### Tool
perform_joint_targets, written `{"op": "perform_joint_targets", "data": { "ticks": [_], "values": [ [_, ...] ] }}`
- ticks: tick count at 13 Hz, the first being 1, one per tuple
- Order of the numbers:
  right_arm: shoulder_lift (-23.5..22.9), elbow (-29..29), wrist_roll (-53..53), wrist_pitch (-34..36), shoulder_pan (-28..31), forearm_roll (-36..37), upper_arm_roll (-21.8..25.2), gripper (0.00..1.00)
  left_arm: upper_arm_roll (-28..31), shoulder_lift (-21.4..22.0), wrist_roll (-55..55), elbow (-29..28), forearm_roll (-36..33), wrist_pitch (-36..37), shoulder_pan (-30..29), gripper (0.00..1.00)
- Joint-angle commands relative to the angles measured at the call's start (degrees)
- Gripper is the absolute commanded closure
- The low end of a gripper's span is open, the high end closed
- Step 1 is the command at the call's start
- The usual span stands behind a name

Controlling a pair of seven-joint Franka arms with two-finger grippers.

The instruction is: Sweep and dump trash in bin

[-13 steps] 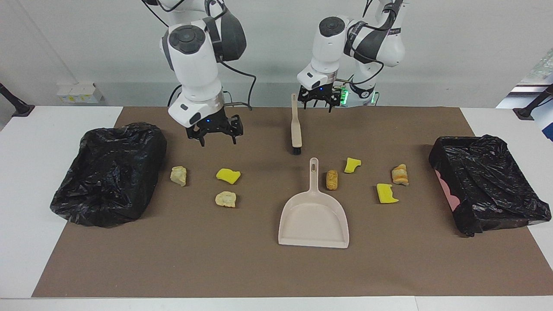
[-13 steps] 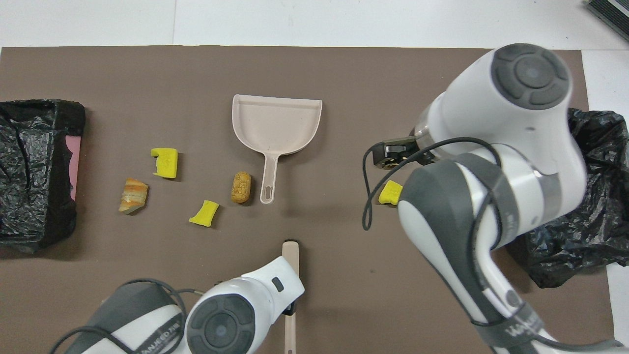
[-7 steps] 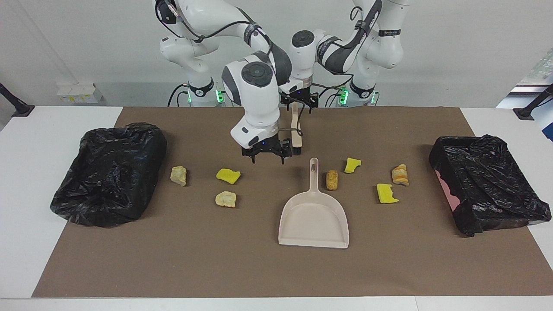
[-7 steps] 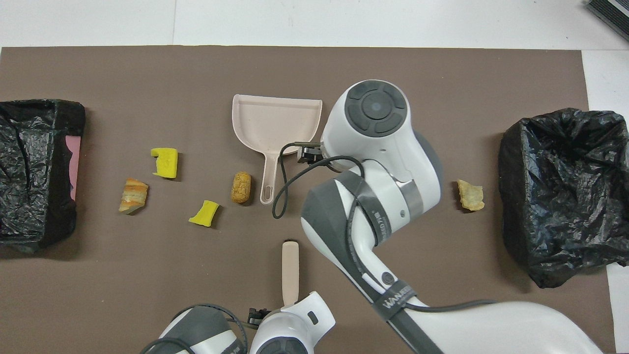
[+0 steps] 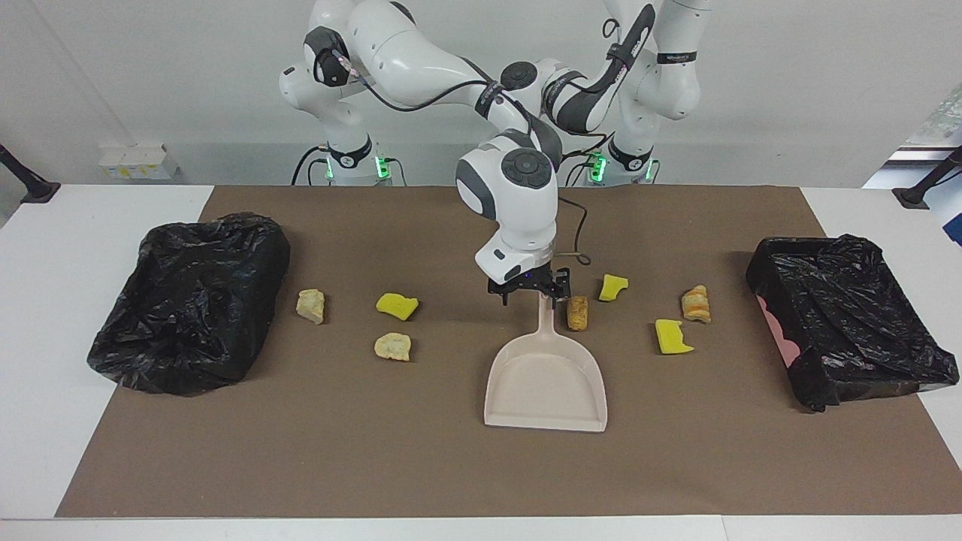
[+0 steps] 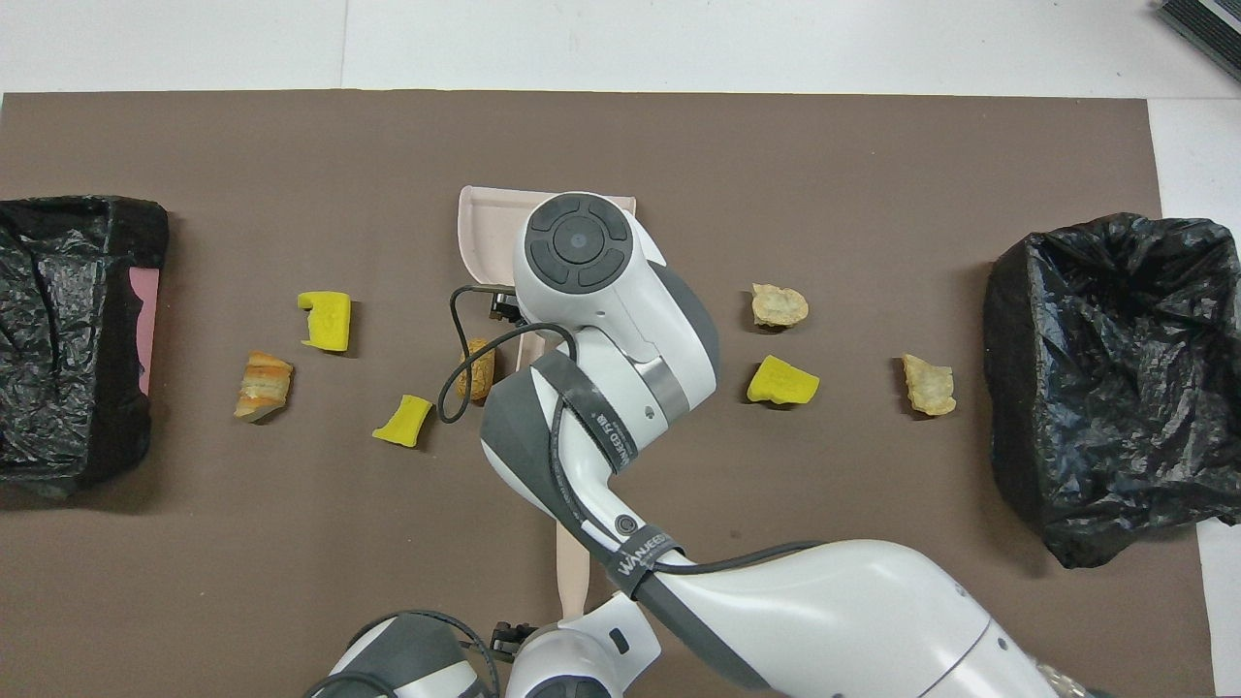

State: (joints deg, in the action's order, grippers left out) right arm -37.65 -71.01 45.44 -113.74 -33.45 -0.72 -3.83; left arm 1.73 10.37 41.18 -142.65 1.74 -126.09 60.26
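My right gripper hung over the dustpan handle, fingers apart — nothing held. The trash (seven pieces) lay scattered on the mat; my left gripper's state I couldn't tell.

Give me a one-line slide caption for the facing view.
Right gripper over the beige dustpan handle, seven trash scraps scattered between two black-lined bins.

Right claw low, fingers spread

I see a plain white wall — even light — and a white table under a brown mat.
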Motion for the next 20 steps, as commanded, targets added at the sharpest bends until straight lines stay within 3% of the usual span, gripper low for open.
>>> {"op": "perform_joint_targets", "data": {
  "ticks": [1,2,5,6,9,11,17,20],
  "values": [
    [-2.95,2.89,2.01,-0.96,-1.44,1.42,0.41,0.1,0.91,1.32,1.01,-1.57,1.68,-1.0,2.32,0.26],
    [-3.04,2.72,2.02,-0.96,-1.53,1.51,0.32,0.14,0.91,1.32,1.0,-1.66,1.68,-1.0,2.4,0.3],
    [-4.09,2.63,2.46,-0.96,-2.59,1.42,0.23,0.21,0.91,1.49,1.09,-1.57,1.68,-0.13,2.49,0.83],
    [-4.1,2.54,2.46,-0.79,-2.59,1.51,0.23,0.3,0.91,1.5,1.0,-1.49,1.68,0.14,2.49,0.98],
    [-4.8,1.93,2.46,-0.96,-3.63,2.65,0.06,0.52,1.09,1.15,0.83,0.17,1.68,3.89,2.32,1.0],
    [-4.8,2.1,2.63,-0.87,-3.64,2.65,0.06,1.0,1.44,1.32,0.47,3.07,1.42,8.38,1.35,1.0],
    [-1.73,2.46,0.36,0.35,1.27,2.21,-0.3,1.0,1.88,4.48,-4.18,4.31,-4.11,15.33,-6.99,1.0],
    [0.55,2.46,-4.73,2.55,3.73,2.13,-0.21,1.0,1.79,5.62,-8.21,4.31,-7.27,16.05,-15.32,1.0]
  ]
}}
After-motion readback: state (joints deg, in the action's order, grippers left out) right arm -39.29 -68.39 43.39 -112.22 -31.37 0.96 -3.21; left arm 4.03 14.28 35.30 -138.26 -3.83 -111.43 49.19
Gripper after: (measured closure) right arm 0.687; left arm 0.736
